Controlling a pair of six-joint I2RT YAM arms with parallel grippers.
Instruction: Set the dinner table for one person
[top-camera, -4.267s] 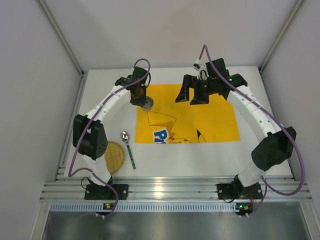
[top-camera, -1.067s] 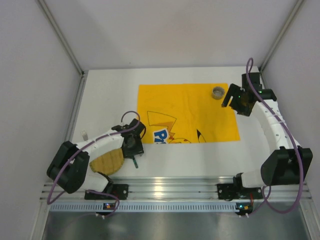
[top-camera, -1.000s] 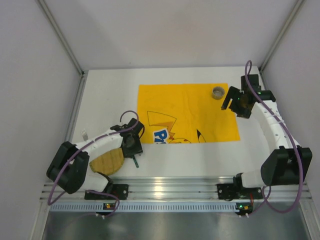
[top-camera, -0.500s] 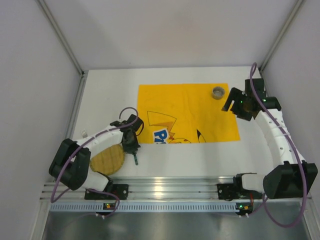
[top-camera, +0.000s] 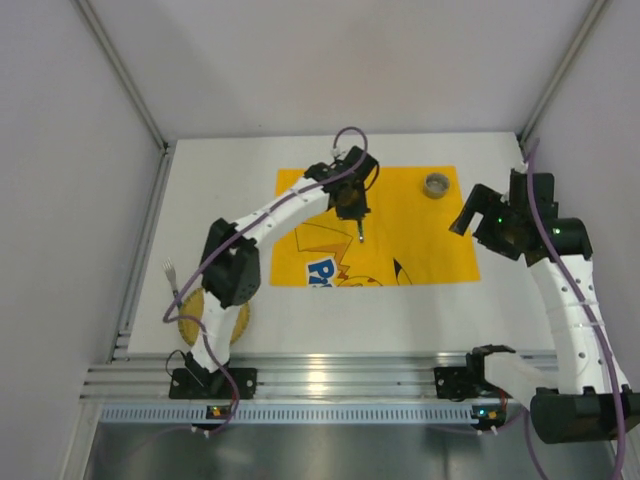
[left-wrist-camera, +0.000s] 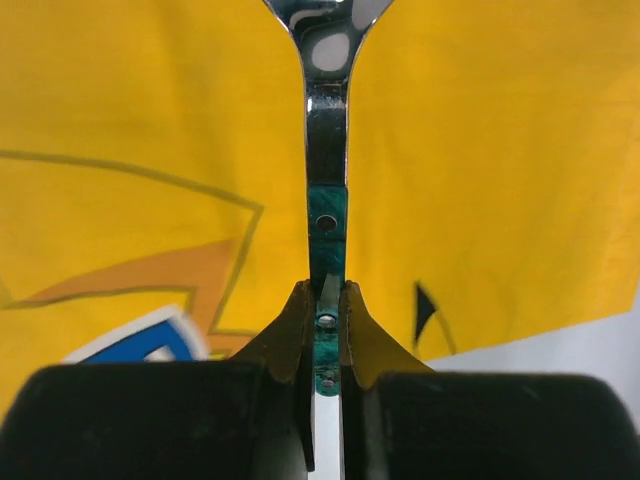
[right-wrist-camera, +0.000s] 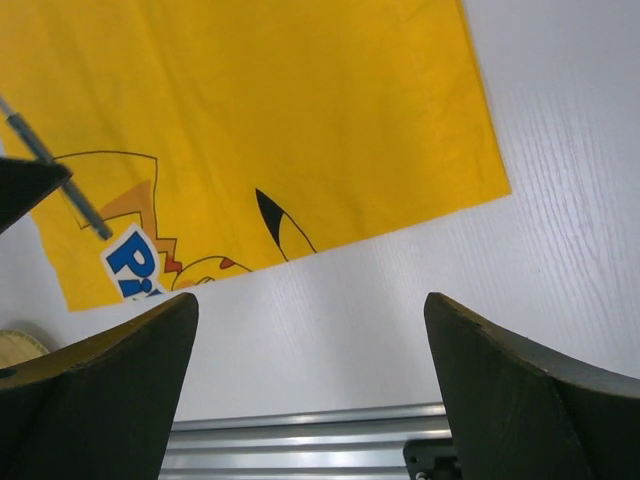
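My left gripper (top-camera: 352, 205) is shut on the green handle of a steel spoon (top-camera: 359, 230) and holds it above the back middle of the yellow printed placemat (top-camera: 420, 245). In the left wrist view the fingers (left-wrist-camera: 295, 325) clamp the handle, and the spoon (left-wrist-camera: 326, 140) points away over the placemat (left-wrist-camera: 480, 150). My right gripper (top-camera: 478, 218) is open and empty above the placemat's right edge. In its view (right-wrist-camera: 310, 300) it is over the white dinner table (right-wrist-camera: 400, 330). A small cup (top-camera: 436, 185) stands on the placemat's back right corner.
A woven yellow plate (top-camera: 218, 322) lies at the front left, partly under the left arm. A fork (top-camera: 170, 272) lies near the left edge. An aluminium rail (top-camera: 340, 380) runs along the near edge. White walls close in the table.
My left gripper took the spoon from the front left of the table and carried it back and right, over the placemat. The right arm pulled back toward the right.
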